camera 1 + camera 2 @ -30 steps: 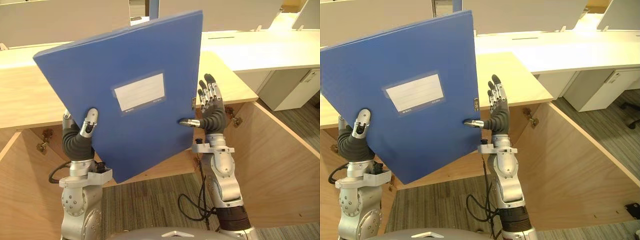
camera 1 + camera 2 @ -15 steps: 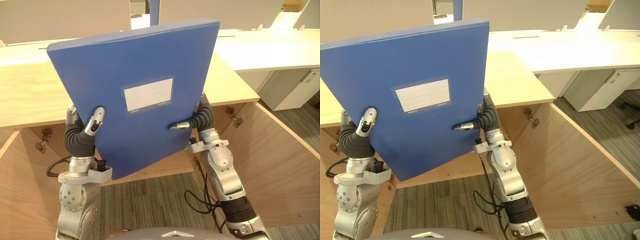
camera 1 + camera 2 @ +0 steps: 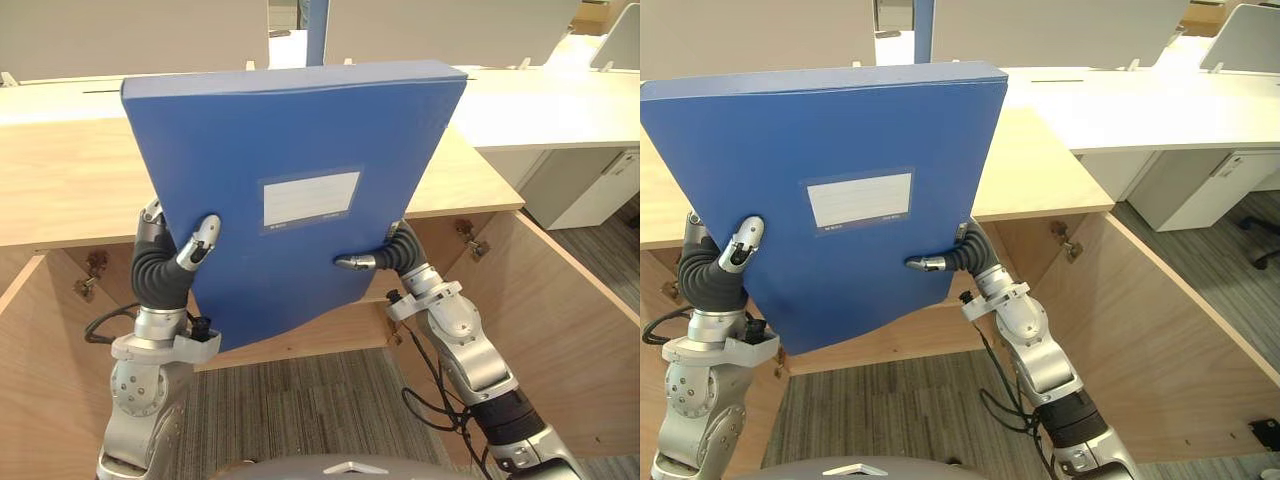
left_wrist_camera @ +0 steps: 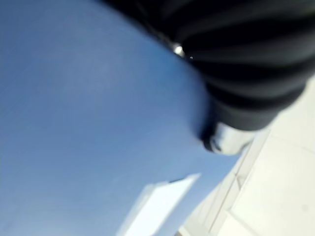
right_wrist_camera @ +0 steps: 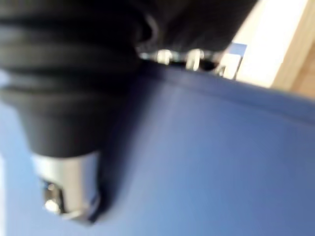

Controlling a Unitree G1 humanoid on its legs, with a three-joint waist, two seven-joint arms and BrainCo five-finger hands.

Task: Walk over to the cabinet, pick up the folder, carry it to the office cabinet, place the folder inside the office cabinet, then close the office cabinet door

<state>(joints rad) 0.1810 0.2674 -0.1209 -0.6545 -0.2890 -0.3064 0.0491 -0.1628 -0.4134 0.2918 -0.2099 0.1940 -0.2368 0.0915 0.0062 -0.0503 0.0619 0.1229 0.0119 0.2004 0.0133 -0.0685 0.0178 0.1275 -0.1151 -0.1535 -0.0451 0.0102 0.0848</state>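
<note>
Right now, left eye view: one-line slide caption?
Left hand and right hand pinch the folder, held up before the open cabinet.

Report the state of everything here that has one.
Folder: closed, held up, tilted.
Left hand: shut on folder, thumb on its front.
Right hand: shut on folder, thumb on its front.
Left cabinet door: open.
Right cabinet door: open.

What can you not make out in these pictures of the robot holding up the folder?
- Writing on the label: too small, both eye views.
- Cabinet interior: hidden by the blue folder and the cabinet's own top, eye views.
- Folder's back face: turned away from the eye views.
</note>
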